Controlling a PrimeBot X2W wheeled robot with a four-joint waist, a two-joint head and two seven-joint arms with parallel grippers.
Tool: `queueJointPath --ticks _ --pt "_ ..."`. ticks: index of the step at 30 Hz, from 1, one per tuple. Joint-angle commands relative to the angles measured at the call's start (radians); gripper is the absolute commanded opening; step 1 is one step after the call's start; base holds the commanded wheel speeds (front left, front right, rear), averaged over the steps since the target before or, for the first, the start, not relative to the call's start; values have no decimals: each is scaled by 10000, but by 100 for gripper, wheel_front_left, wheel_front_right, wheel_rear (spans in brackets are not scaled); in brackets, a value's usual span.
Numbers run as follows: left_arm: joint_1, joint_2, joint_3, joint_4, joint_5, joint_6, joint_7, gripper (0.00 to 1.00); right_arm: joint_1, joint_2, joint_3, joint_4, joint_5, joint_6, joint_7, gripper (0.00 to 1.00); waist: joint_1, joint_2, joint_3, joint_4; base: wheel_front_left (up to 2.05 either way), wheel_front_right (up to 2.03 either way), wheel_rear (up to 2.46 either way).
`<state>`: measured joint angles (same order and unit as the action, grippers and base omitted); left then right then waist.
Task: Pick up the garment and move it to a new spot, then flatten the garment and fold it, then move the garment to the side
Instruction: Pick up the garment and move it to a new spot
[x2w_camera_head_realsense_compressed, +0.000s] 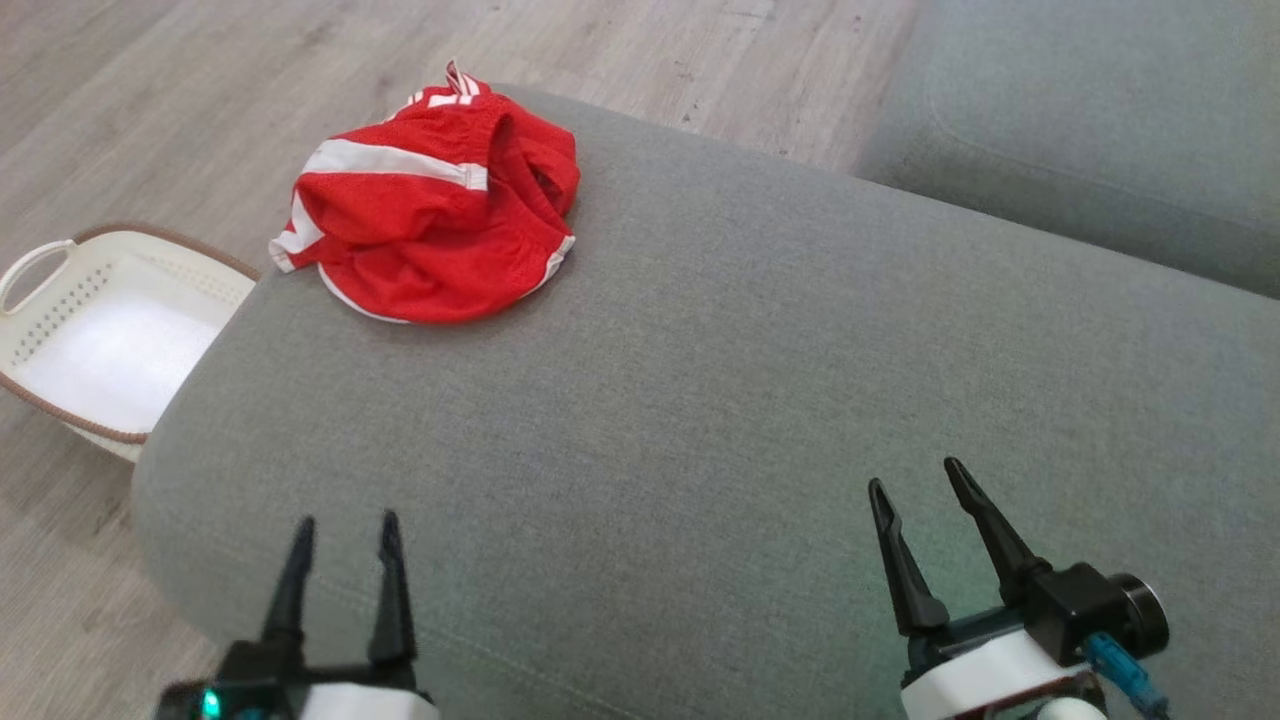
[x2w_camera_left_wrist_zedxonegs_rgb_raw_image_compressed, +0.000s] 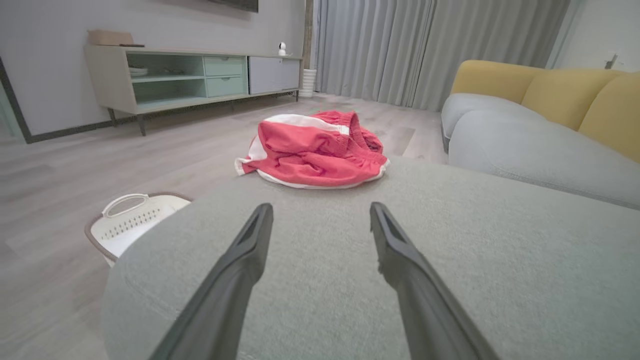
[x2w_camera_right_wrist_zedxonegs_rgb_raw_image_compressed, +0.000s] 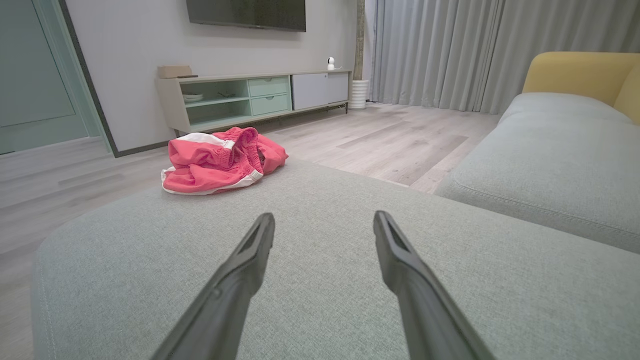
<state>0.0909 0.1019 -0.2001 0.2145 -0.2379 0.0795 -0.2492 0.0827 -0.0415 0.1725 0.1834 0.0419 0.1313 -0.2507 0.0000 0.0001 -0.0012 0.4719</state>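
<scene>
Nearest, the left gripper (x2w_camera_head_realsense_compressed: 346, 520) and right gripper (x2w_camera_head_realsense_compressed: 915, 475) hover low over the grey cushion (x2w_camera_head_realsense_compressed: 700, 420), each with fingers spread apart and nothing between them. Further on, the red garment (x2w_camera_head_realsense_compressed: 430, 230) with white stripes lies crumpled at the cushion's far left corner, its edge overhanging. Beside that corner, on the floor, stands a white basket (x2w_camera_head_realsense_compressed: 50, 320); its visible inside shows a plain white bottom, the rest hidden behind the cushion. Farthest, a cabinet (x2w_camera_right_wrist_zedxonegs_rgb_raw_image_compressed: 250, 95) carries a box (x2w_camera_right_wrist_zedxonegs_rgb_raw_image_compressed: 174, 71).
</scene>
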Motion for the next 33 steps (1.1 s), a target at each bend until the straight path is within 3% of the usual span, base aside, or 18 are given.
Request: queueJointPath --ticks 1,7,10,11,15,22,25,33 --pt "-500 189 419 -537 3 91 -92 100 -335 -87 258 -411 -93 -6 -111 100 0 -1 89 -83 0 0 0" --pt "-1667 933 1272 -2171 -181 235 318 100 -636 -87 247 -809 -498 -6 -111 100 0 -1 666 -528 0 0 0" --pt "-2780 1687 1845 -2994 -264 193 1011 100 -839 -87 206 -953 -712 -6 -105 100 0 -1 1059 -786 0 0 0" --pt "-3862 2349 2145 -3188 -281 -18 1472 100 -932 -87 116 -1068 -867 -6 -52 100 0 -1 1353 -895 0 0 0" --pt "-6174 3440 2413 -2514 -175 -387 2213 100 -1229 -87 86 -1290 -1254 -6 178 100 0 -1 2134 -1278 0 0 0" --pt "-8789 3690 2323 87 -547 -704 2729 100 -1985 -87 160 -1807 -1783 -6 534 100 0 -1 3679 -2026 0 0 0" --pt "-9382 3587 2139 1627 -698 -910 2813 100 -2376 -94 117 -2106 -2001 -6 668 100 0 -1 4503 -2415 0 0 0" --pt "-9785 3368 1784 4169 -747 -1056 2925 100 -2516 -163 -89 -2720 -2240 -6 859 100 0 -1 5752 -2793 0 0 0"
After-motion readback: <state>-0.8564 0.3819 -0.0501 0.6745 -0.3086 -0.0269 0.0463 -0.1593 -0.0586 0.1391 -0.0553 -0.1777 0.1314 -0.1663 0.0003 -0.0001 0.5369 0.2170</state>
